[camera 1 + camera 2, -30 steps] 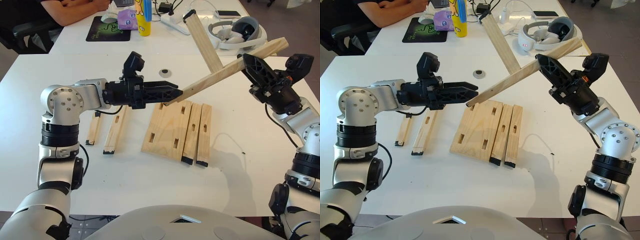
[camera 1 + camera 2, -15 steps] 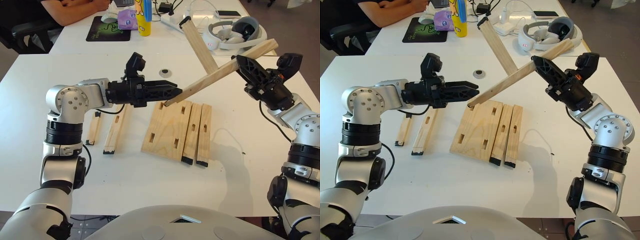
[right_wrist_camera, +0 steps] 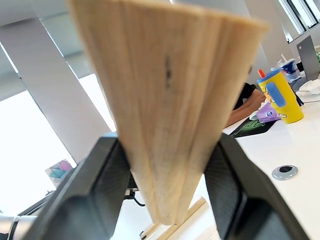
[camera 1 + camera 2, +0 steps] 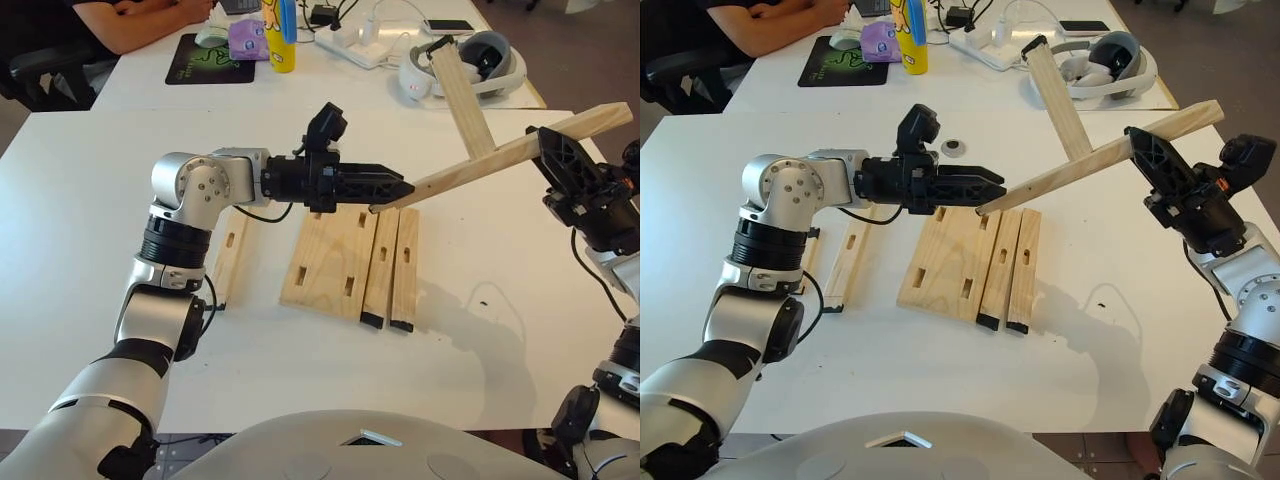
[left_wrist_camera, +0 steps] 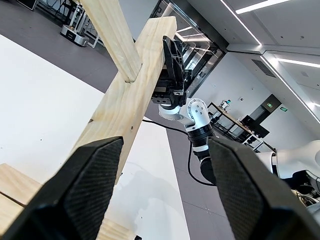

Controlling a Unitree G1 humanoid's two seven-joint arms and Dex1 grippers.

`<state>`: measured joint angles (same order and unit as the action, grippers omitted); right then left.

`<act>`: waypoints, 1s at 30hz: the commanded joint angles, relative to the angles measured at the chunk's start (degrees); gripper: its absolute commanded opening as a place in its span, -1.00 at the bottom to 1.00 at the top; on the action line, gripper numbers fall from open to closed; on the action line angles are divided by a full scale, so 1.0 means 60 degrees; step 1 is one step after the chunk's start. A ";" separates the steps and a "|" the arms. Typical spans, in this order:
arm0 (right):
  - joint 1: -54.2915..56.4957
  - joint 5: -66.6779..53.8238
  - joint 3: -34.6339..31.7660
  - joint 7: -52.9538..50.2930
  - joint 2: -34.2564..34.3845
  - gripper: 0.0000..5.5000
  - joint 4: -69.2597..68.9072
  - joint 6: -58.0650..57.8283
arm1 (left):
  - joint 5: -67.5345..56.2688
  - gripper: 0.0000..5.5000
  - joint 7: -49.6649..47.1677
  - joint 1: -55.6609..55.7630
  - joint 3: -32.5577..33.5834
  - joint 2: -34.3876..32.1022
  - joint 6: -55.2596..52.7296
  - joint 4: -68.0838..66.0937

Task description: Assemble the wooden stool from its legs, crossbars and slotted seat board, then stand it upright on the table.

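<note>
**Head views.** The right pincer [image 4: 560, 160] is clenched on the upper part of a long bar [image 4: 470, 173]. The bar is held in the air and slopes down toward the seat board [image 4: 325, 250]. A short bar [image 4: 462, 100] ends at the long bar beyond the seat board's far right corner, and the two are joined into a T. The left pincer [image 4: 400, 190] hovers over the seat board's far edge, at the long bar's lower end. Two narrow slats [image 4: 383, 260] lie touching the seat board's right edge. A loose leg [image 4: 848, 262] lies on the surface [image 4: 100, 200], well to the seat board's left.

**Left wrist view.** The pincer is released. Its two pads [image 5: 95, 190] stand wide apart with the long bar's [image 5: 125, 100] end behind the left one. One pad lies close against the wood and the other is clear of it.

**Right wrist view.** Both fingers [image 3: 95, 200] press the flat faces of the long bar [image 3: 165, 100], which runs out between them.

**Handling.** The T is judged stiff, light and dry, so the pads should grip its flat faces well. Held at one end, its length acts as a lever that could twist it in the grasp, and the joint is probably the weakest point. The left pincer's hold belongs on the broad faces near the lower end, square to the grain, so that no side load reaches the joint.
</note>
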<state>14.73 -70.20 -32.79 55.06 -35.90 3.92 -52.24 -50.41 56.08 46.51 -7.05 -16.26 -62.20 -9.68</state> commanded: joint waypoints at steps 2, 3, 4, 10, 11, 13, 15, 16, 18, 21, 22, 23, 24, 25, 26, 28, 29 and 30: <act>0.1626 0.0553 0.1211 0.0544 0.0145 -0.25 0.1019 -0.0031 | -0.0210 0.13 -0.0751 -0.0967 0.0977 -0.0554 -0.0396 0.1299; 0.1884 0.0688 0.1435 0.0654 0.0226 -0.25 0.1213 -0.0018 | -0.0318 0.13 -0.0914 -0.1190 0.1196 -0.0645 -0.0506 0.1589; 0.2116 0.0799 0.1643 0.0745 0.0308 -0.25 0.1379 -0.0004 | -0.0435 0.13 -0.1063 -0.1401 0.1404 -0.0740 -0.0607 0.1861; 0.2663 0.1168 0.2098 0.0989 0.0618 -0.25 0.1675 -0.0002 | -0.0931 0.13 -0.1564 -0.2030 0.2075 -0.1028 -0.1013 0.2707; 0.2679 0.1200 0.2099 0.1009 0.0633 -0.25 0.1684 -0.0007 | -0.0968 0.13 -0.1607 -0.2054 0.2106 -0.1030 -0.1043 0.2749; 0.2669 0.1209 0.2096 0.1002 0.0660 -0.25 0.1636 -0.0021 | -0.1049 0.13 -0.1672 -0.2099 0.2160 -0.1052 -0.1099 0.2826; 0.2625 0.1179 0.2087 0.0960 0.0686 -0.25 0.1541 -0.0036 | -0.1126 0.13 -0.1707 -0.2142 0.2203 -0.1088 -0.1146 0.2893; 0.2585 0.1156 0.2064 0.0936 0.0687 -0.25 0.1484 -0.0045 | -0.1149 0.13 -0.1714 -0.2145 0.2202 -0.1093 -0.1159 0.2905; 0.2544 0.1137 0.2034 0.0916 0.0684 -0.25 0.1435 -0.0053 | -0.1184 0.13 -0.1736 -0.2142 0.2189 -0.1096 -0.1163 0.2911; 0.3624 0.4048 0.3238 -0.2414 0.1375 -0.25 0.3557 0.2465 | 0.2154 0.13 -0.5518 -0.1330 0.1634 -0.1425 0.2225 0.0214; 0.4544 0.6196 0.4107 -0.4949 0.1906 -0.25 0.5294 0.4443 | 0.4645 0.13 -0.8364 -0.0663 0.1263 -0.1646 0.4825 -0.1864; 0.5242 0.7644 0.4606 -0.6836 0.2181 -0.25 0.6544 0.5871 | 0.6323 0.13 -1.0374 -0.0070 0.0961 -0.1787 0.6602 -0.3418; 0.5658 0.8403 0.4806 -0.7823 0.2281 -0.25 0.7190 0.6629 | 0.7182 0.13 -1.1391 0.0337 0.0838 -0.1846 0.7646 -0.4312; 0.5764 0.8455 0.4733 -0.7936 0.2242 -0.25 0.7292 0.6745 | 0.7223 0.13 -1.1457 0.0489 0.0849 -0.1820 0.7840 -0.4513; 0.5844 0.8545 0.4687 -0.8012 0.2241 -0.25 0.7413 0.6874 | 0.7302 0.13 -1.1525 0.0602 0.0857 -0.1784 0.8057 -0.4731; 0.5995 0.8736 0.4651 -0.8112 0.2316 -0.25 0.7777 0.7207 | 0.7511 0.13 -1.1678 0.0769 0.0883 -0.1685 0.8543 -0.5224; 0.6077 0.8805 0.4654 -0.8165 0.2350 -0.25 0.7995 0.7402 | 0.7622 0.13 -1.1762 0.0860 0.0895 -0.1633 0.8803 -0.5505; 0.6153 0.8866 0.4653 -0.8210 0.2379 -0.25 0.8194 0.7578 | 0.7721 0.13 -1.1834 0.0945 0.0910 -0.1587 0.9040 -0.5767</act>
<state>44.95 -30.20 -8.59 21.40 -24.66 38.70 -18.14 -16.52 -0.57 44.39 -0.41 -24.70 -25.81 -27.24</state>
